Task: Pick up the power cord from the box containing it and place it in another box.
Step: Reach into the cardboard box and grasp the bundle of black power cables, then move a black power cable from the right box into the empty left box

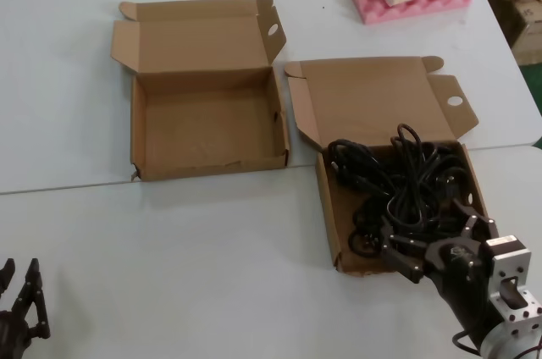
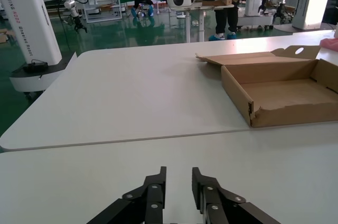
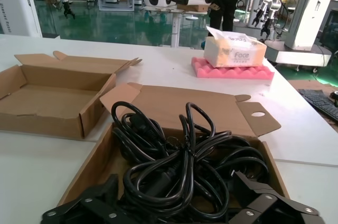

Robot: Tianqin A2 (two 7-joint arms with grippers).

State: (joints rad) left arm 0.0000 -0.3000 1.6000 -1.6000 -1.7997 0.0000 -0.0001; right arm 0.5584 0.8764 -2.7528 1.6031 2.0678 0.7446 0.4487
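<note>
"TIANQIN A2" on white column [image 2: 26, 20]

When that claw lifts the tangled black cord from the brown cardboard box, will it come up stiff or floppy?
Probably floppy: the black power cord lies in loose, overlapping loops. Loops may snag and drag together. The open right gripper hovers over its brown cardboard box, which looks light and might shift.

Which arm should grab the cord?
Right. Its hand hangs open over the cord in the near box. The left hand waits far off at the table's near edge.
</note>
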